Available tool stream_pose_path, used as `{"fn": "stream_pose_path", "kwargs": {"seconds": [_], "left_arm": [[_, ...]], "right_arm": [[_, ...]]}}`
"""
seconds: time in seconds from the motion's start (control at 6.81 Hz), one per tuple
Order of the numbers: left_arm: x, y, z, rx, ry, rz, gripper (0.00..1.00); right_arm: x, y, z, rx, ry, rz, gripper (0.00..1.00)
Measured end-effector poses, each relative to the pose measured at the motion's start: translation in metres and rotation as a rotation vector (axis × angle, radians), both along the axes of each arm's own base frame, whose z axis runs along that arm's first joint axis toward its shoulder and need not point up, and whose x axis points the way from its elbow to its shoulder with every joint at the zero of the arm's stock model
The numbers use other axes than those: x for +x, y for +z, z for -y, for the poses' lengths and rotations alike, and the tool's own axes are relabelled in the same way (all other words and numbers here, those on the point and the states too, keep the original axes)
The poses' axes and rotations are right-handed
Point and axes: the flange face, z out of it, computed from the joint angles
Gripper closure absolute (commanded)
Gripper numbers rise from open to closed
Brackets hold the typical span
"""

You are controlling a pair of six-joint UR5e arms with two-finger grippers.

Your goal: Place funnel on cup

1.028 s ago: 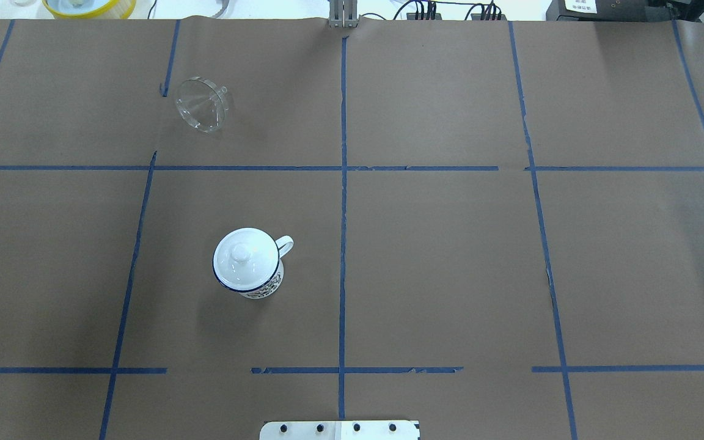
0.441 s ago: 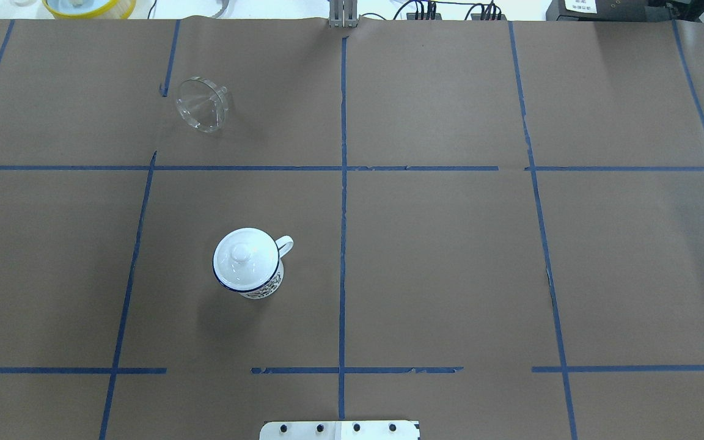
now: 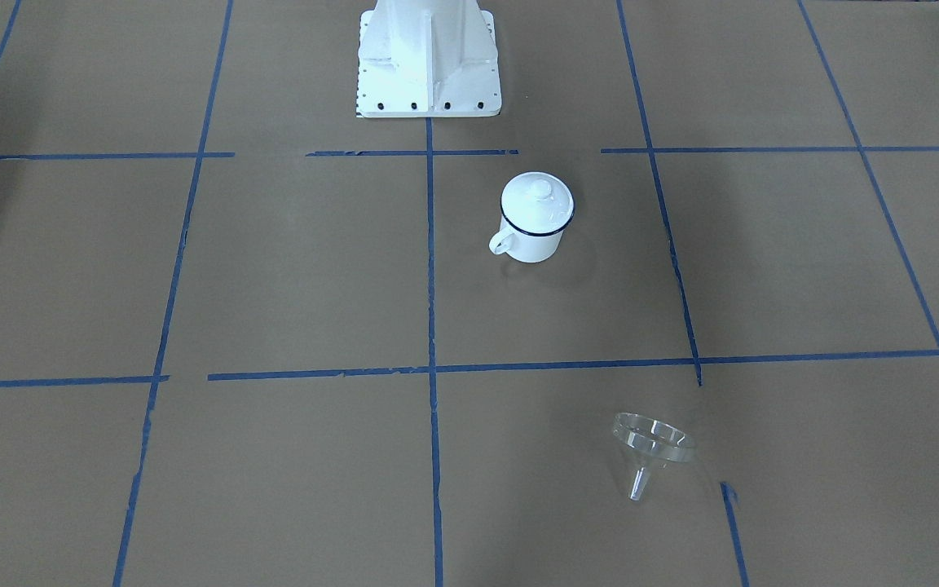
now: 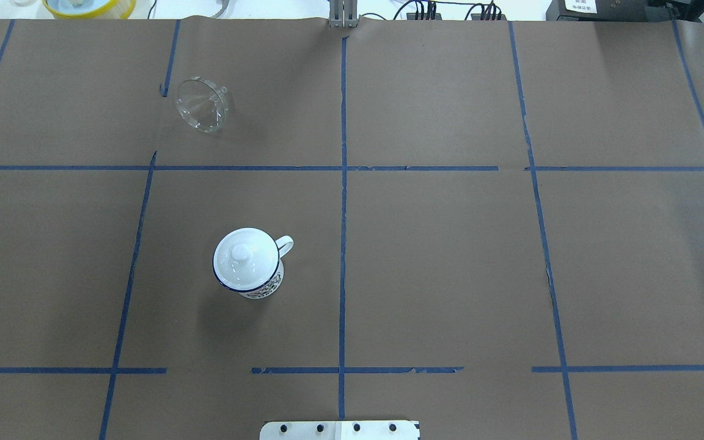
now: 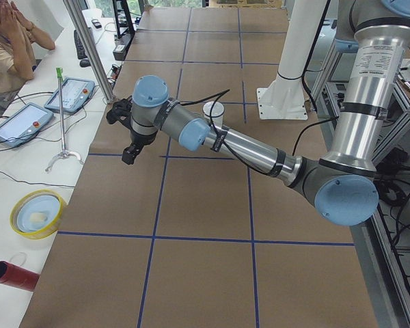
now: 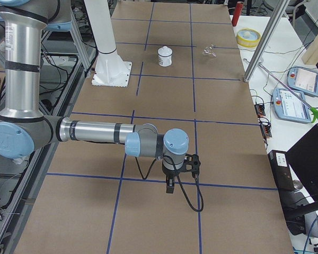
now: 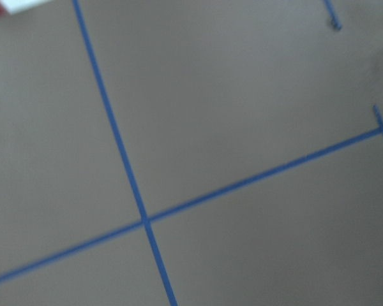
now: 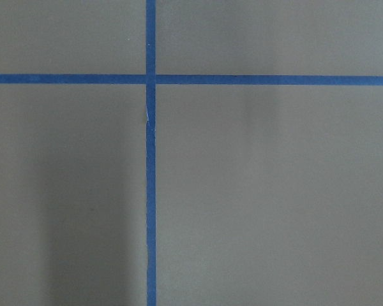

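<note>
The clear funnel lies on its side on the brown paper at the far left, spout away from the robot. The white cup with a dark blue rim stands upright nearer the base, handle to the right. A round white knobbed lid sits on it. Both grippers are out of the overhead and front views. My left gripper hangs over the table's far left part. My right gripper hangs low over the right end. I cannot tell whether either is open or shut.
The robot's white base stands at the near middle edge. Beyond the far edge are a yellow bowl, a red tube, tablets and a metal post. An operator sits there.
</note>
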Motion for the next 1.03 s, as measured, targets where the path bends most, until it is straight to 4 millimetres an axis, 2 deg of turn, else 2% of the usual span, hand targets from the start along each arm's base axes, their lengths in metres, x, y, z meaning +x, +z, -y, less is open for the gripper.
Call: {"fn": "stream_pose_path", "kwargs": {"seconds": [0.29,0.44,0.73,0.88,1.03], "left_arm": [[0.112,-0.030,-0.012,-0.079,0.075,-0.101,0.00],[0.169,-0.057,-0.025,-0.163,0.055,-0.132,0.00],[0.280,-0.111,-0.062,-0.319,-0.013,-0.188,0.00],[0.334,-0.139,-0.089,-0.414,-0.031,-0.224,0.00],[0.379,-0.164,-0.114,-0.492,-0.046,-0.229,0.00]], "right_arm": [[0.000,0.000,0.000,0.001,0.000,0.000,0.00],[0.000,0.000,0.000,0.000,0.000,0.000,0.00],[0.000,0.000,0.000,0.001,0.000,0.000,0.00],[0.000,0.000,0.000,0.001,0.000,0.000,0.00],[0.000,0.000,0.000,0.001,0.000,0.000,0.00]]}}
